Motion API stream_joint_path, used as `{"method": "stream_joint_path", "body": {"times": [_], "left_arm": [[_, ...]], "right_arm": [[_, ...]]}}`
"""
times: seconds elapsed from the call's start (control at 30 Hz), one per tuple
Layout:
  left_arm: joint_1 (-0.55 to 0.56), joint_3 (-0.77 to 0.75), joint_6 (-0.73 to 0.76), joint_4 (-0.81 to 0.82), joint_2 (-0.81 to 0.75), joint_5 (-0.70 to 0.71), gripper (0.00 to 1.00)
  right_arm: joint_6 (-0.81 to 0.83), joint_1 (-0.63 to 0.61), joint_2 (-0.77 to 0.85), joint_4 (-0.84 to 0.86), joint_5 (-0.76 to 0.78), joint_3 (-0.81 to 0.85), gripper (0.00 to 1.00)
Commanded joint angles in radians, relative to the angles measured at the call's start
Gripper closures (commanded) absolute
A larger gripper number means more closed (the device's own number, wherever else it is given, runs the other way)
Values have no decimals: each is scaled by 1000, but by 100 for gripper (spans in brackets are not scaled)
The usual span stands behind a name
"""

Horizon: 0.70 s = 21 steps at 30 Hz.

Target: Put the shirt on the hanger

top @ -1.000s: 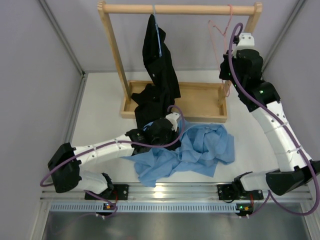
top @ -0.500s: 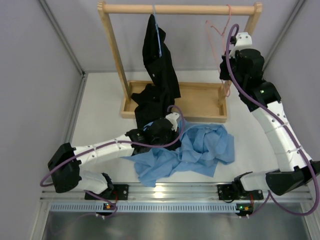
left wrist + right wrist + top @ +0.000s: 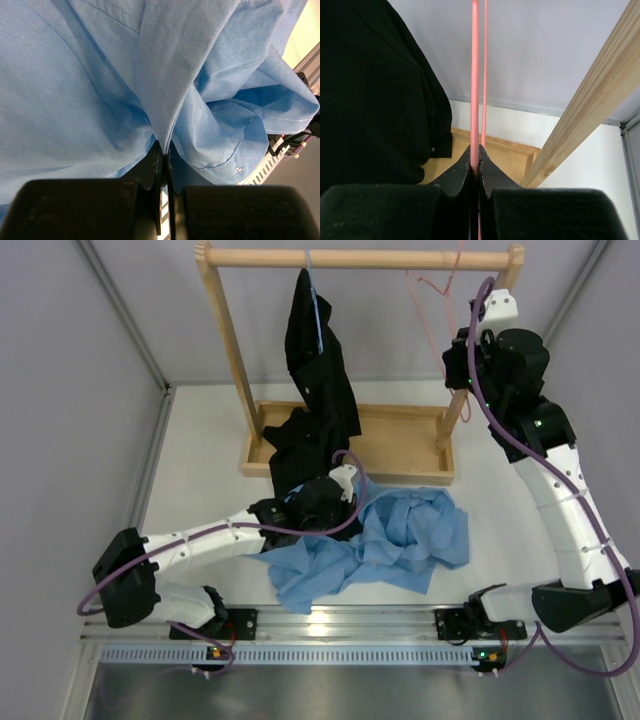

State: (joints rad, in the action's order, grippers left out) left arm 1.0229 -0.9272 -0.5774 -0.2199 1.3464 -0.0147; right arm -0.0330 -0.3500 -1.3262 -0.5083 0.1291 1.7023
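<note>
**A:** Where did we find the shirt?

**B:** We saw the shirt (image 3: 410,535) lying crumpled on the desk (image 3: 200,460), about midway along its near edge and just in front of the wooden rack's (image 3: 228,330) tray (image 3: 400,440). Our left tool (image 3: 164,150) was pinching a fold of the blue cloth, with its jaws pressed together on it.

**A:** And the hanger?

**B:** The hanger (image 3: 475,75) hung at the right end of the rail (image 3: 380,258), toward the desk's far right corner. Our right tool (image 3: 475,152) was clamped on one of its pink wires, fingers squeezed tight against it. A second, thinner-looking wire ran just beside the gripped one.

**A:** What else did we note on the rack?

**B:** We noted a black garment (image 3: 318,370) hanging on a blue hanger (image 3: 316,310) near the middle of the rail. Its lower part was bunched over the tray's left end, close to our left arm's wrist.
</note>
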Motion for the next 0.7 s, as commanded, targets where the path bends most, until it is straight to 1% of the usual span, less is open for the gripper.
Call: {"method": "stream_joint_path", "body": {"times": [0.0, 0.13, 0.17, 0.23, 0.33, 0.4, 0.47, 0.5, 0.57, 0.6, 0.63, 0.67], "left_arm": [[6, 5, -10, 54, -42, -2, 100], [5, 11, -25, 56, -58, 4, 100], [6, 13, -29, 57, -61, 36, 100], [6, 11, -33, 57, -73, 47, 100], [5, 11, -50, 56, -99, 65, 100], [5, 17, -71, 57, -124, 104, 100], [5, 19, -90, 56, -138, 151, 100], [5, 21, -98, 56, -147, 169, 100], [5, 21, -117, 56, -151, 211, 100], [5, 18, -124, 57, -153, 226, 100], [5, 14, -128, 56, -153, 242, 100], [3, 10, -136, 56, -150, 252, 100]], "right_arm": [[8, 19, 47, 105, -26, 62, 100], [4, 20, 73, 106, -61, 60, 100], [2, 22, 94, 106, -71, 42, 100], [-4, 20, 142, 94, -92, 19, 100], [-5, 22, 212, 33, -121, -33, 100], [-16, 22, 257, -33, -158, -82, 100], [-22, 22, 329, -85, -239, -148, 100], [-25, 20, 353, -164, -271, -167, 100], [-3, 22, 429, -257, -379, -237, 100], [7, 20, 456, -303, -410, -260, 100], [15, 22, 523, -381, -448, -288, 100], [25, 20, 559, -413, -466, -340, 100]]}}
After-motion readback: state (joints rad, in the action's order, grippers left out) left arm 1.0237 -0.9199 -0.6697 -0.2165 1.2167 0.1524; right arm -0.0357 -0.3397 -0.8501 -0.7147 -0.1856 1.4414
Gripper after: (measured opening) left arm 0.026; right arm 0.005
